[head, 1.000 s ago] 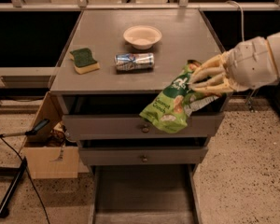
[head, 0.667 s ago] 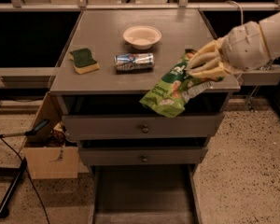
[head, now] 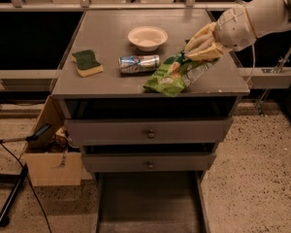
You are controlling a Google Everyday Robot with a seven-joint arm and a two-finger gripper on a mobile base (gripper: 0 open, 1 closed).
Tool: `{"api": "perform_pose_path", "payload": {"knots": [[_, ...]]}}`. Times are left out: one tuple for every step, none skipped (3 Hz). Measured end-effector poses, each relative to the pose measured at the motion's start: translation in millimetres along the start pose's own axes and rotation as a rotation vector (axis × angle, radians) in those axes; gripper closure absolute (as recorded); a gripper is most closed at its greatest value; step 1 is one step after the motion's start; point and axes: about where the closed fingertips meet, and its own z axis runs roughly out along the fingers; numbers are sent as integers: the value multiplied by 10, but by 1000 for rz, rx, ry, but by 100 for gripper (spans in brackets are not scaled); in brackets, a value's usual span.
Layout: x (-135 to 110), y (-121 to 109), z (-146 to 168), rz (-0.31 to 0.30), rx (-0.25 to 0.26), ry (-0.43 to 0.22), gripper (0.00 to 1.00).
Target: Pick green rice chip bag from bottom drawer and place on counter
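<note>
The tool point(head: 198, 52) hangs over the counter point(head: 106, 30) near its right edge, clamped on the upper end of the green rice chip bag point(head: 174, 75). The bag slants down from the tool toward the front edge, close to the middle of that edge; whether its lower end touches the counter I cannot tell. 1 can point(head: 139, 63) lies just beside it, toward the left edge. The bottom drawer point(head: 148, 203) stands pulled out.

single camera | high, before cabinet point(head: 111, 129), facing down | middling range | tool point(head: 200, 49) upper right, clamping green rice chip bag point(head: 176, 75)
</note>
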Motion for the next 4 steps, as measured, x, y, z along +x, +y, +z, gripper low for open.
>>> {"api": "perform_pose_path", "payload": {"knots": [[145, -223, 65, 61, 47, 28, 100], [365, -254, -60, 115, 129, 88, 100], [698, -127, -247, 175, 193, 140, 100], [965, 15, -380, 213, 227, 179, 100]]}}
